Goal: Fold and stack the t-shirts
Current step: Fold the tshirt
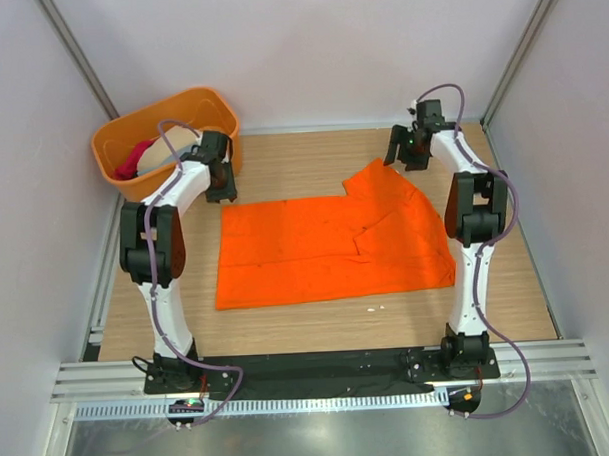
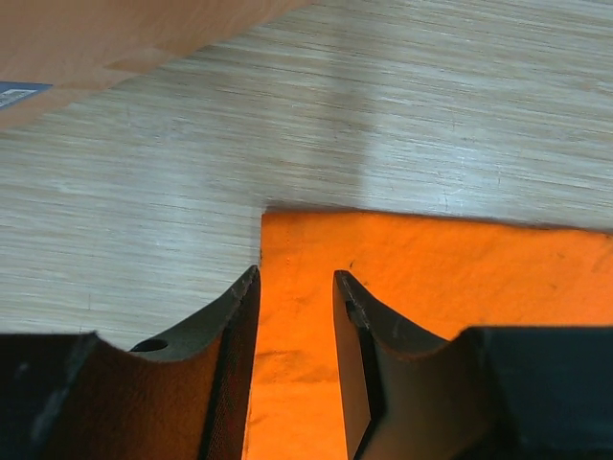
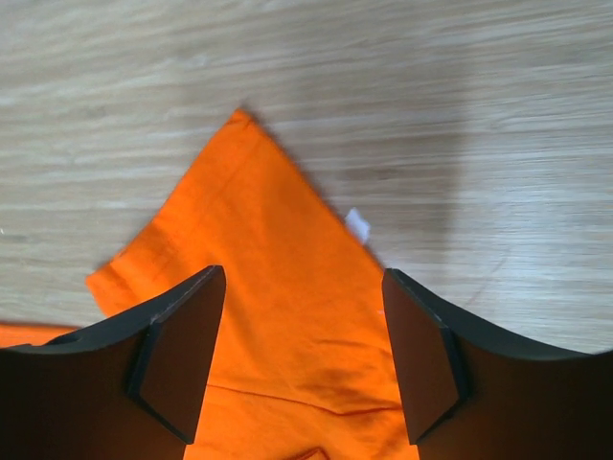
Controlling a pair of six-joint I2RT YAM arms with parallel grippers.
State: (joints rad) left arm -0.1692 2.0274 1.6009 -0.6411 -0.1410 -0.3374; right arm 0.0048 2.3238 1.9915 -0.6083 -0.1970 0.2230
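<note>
Orange t-shirt (image 1: pixel 325 252) lies flat near the tub (image 1: pixel 202 95), with my left gripper (image 2: pixel 297 276) over its corner nearest the tub and my right gripper (image 3: pixel 302 272) over the sleeve farthest away, both jaws apart, ready to pinch.

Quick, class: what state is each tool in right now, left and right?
Left tool: open with a narrow gap, over a corner of the orange t-shirt, holding nothing.
Right tool: wide open above the same t-shirt, holding nothing.
</note>
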